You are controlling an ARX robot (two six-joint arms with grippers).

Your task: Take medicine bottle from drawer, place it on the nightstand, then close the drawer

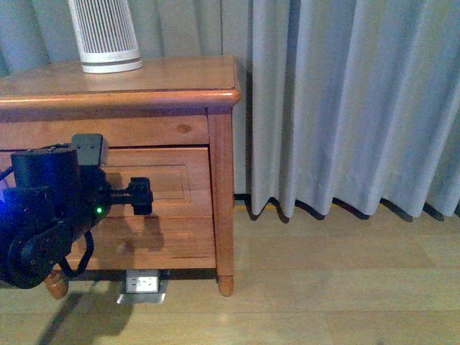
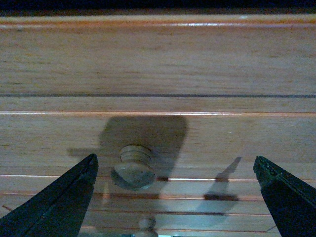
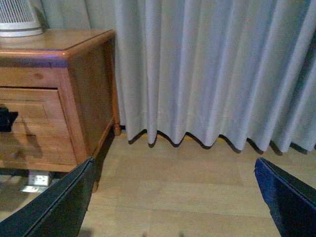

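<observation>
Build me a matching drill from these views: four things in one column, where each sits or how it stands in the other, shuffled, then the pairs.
Things:
1. left gripper
2. right gripper
3. white ribbed device
4. floor socket plate

Place or state:
A. standing on top of the nightstand
B. open, above the wooden floor near the curtain
C. on the floor, below the nightstand's front
D. open, facing a drawer knob

Pairs: 1-D, 2-B, 3-A, 4-C.

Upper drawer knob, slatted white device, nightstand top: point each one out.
Upper drawer knob (image 2: 133, 169): left wrist view, on its round face.
Slatted white device (image 1: 106, 29): front view, on its slatted body.
Nightstand top (image 1: 180, 75): front view, bare wood near the right edge.
</observation>
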